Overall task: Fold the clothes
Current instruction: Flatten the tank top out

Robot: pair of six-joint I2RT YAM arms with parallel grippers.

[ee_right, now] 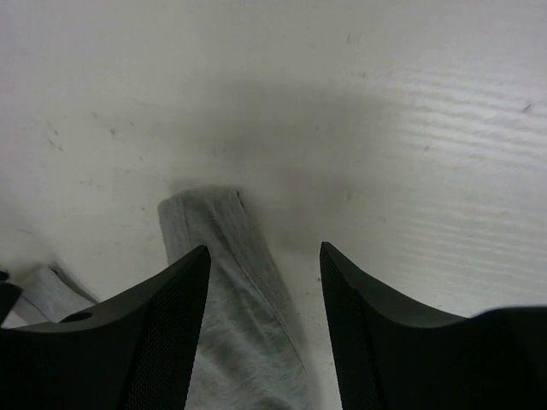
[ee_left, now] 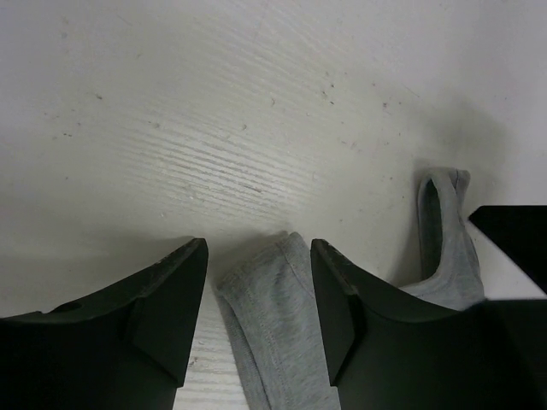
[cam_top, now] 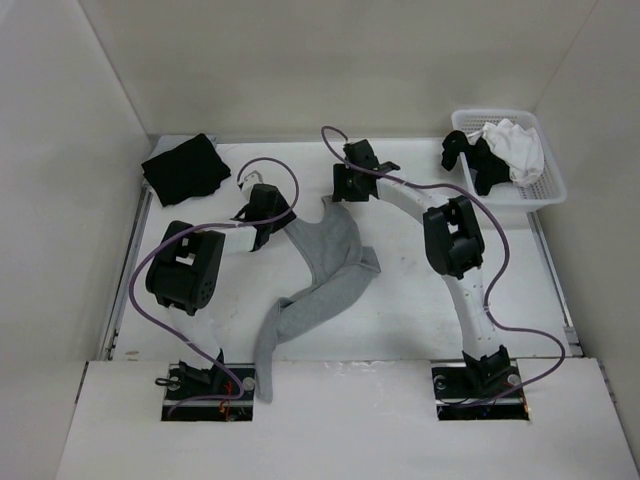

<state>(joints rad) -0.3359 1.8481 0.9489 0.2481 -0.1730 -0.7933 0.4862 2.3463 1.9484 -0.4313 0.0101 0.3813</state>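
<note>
The clothes, a light grey sleeveless top (cam_top: 320, 270), lies crumpled on the table, running from the middle down to the near left edge. My left gripper (cam_top: 270, 220) hovers over its left strap. In the left wrist view the left gripper (ee_left: 259, 248) is open, and that strap (ee_left: 273, 299) lies flat between the fingers, touching neither. The other strap (ee_left: 444, 231) shows to the right. My right gripper (cam_top: 345, 188) sits over that far strap. It is open too (ee_right: 265, 249), with the strap end (ee_right: 226, 273) lying loose between its fingers.
A black garment (cam_top: 187, 167) lies at the back left. A white basket (cam_top: 550, 185) at the back right holds a black garment (cam_top: 480, 160) and a white garment (cam_top: 515, 148). White walls close in the table on three sides. Purple cables loop over both arms.
</note>
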